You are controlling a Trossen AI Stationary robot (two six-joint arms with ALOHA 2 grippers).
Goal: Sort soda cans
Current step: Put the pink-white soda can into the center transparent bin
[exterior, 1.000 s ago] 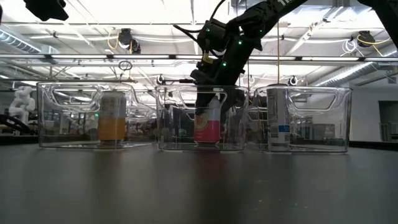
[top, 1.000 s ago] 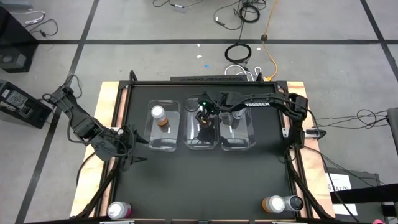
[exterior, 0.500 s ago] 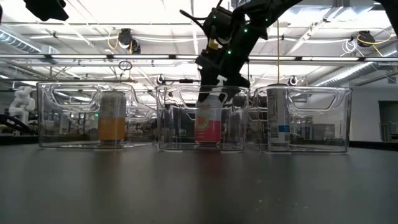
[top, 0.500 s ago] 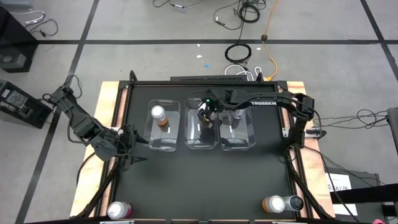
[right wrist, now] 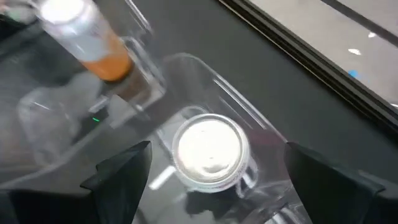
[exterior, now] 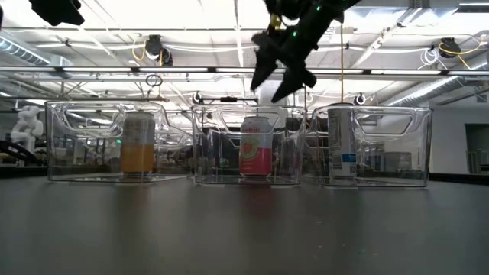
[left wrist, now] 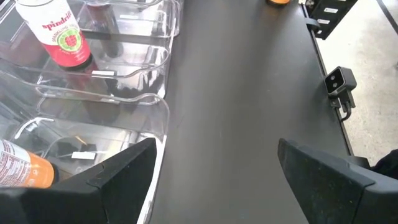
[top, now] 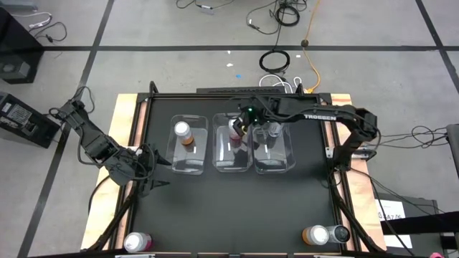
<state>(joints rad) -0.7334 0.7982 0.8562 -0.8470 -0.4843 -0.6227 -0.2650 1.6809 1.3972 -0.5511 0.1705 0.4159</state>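
Observation:
Three clear bins stand in a row at the table's middle. The left bin holds an orange can (top: 183, 133), the middle bin an upright pink can (exterior: 256, 153), and the right bin a silver can (exterior: 341, 147) with a blue label. My right gripper (exterior: 276, 75) hovers open above the middle bin, clear of the pink can's silver top (right wrist: 209, 149). At the near edge, a pink can (top: 136, 241) stands on the left. An orange can (top: 315, 234) and a dark can (top: 338, 233) sit there on the right. My left gripper (top: 153, 172) waits open at the table's left.
The bins' clear walls (exterior: 200, 145) rise around each can, and their rims sit just below my right gripper. Open dark tabletop (top: 237, 208) spreads between the bins and the near edge. A raised frame (top: 337, 193) borders the table.
My right gripper has let go of the pink can in the middle bin. It has risen straight up out of the bin and drifted a little toward the table's right. The can stays upright on the bin floor.

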